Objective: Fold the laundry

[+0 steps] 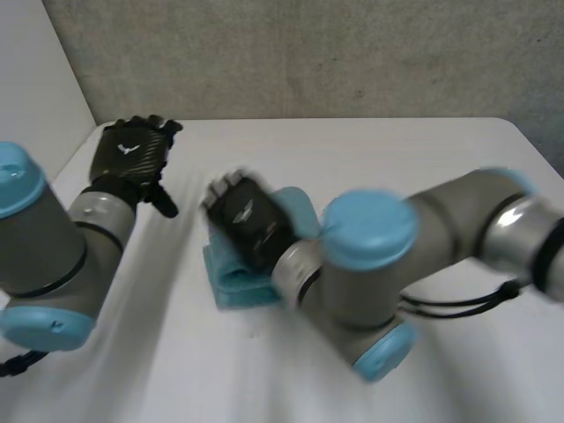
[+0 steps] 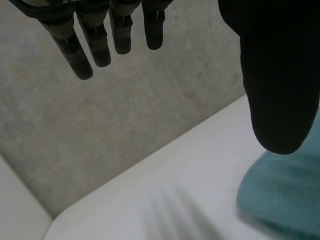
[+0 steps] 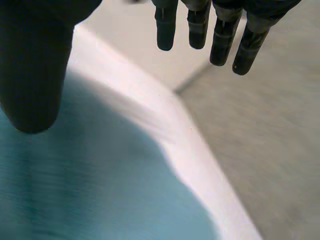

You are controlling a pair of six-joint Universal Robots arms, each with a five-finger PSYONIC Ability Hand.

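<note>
In the head view the right hand (image 1: pixel 247 220) lies over a folded teal cloth (image 1: pixel 236 284), which sits left of the middle of the white table (image 1: pixel 370 159). The hand and the right arm (image 1: pixel 458 220) cover most of the cloth, leaving its near edge and a strip beside the wrist. Whether the palm touches the fabric cannot be told. The hand's fingers are straight and close together, curled round nothing. What shows of the cloth is a compact, thick wad with a rounded fold along its near left side. The left hand (image 1: pixel 132 152) is well apart from it, near the table's far left corner before the grey wall (image 1: pixel 308 53), with fingers stretched out, thumb stuck sideways and nothing held. The left arm (image 1: pixel 44 247) is cut off at the edge. In the left wrist view the left hand (image 2: pixel 280 75) has straight, slightly spread fingers (image 2: pixel 96 42), cut off at their roots. Beyond its dark thumb a rounded corner of the cloth (image 2: pixel 285 195) lies on the table (image 2: pixel 165 190), the rest of it out of frame. In the right wrist view the right hand (image 3: pixel 32 65) is likewise wide, its fingers (image 3: pixel 222 45) straight and apart from the thumb. The cloth (image 3: pixel 75 190) spreads smooth and teal under the palm, its outline out of frame on the thumb's side. A strip of table (image 3: pixel 170 120) shows beside it and a grey surface (image 3: pixel 265 150) beyond.
</note>
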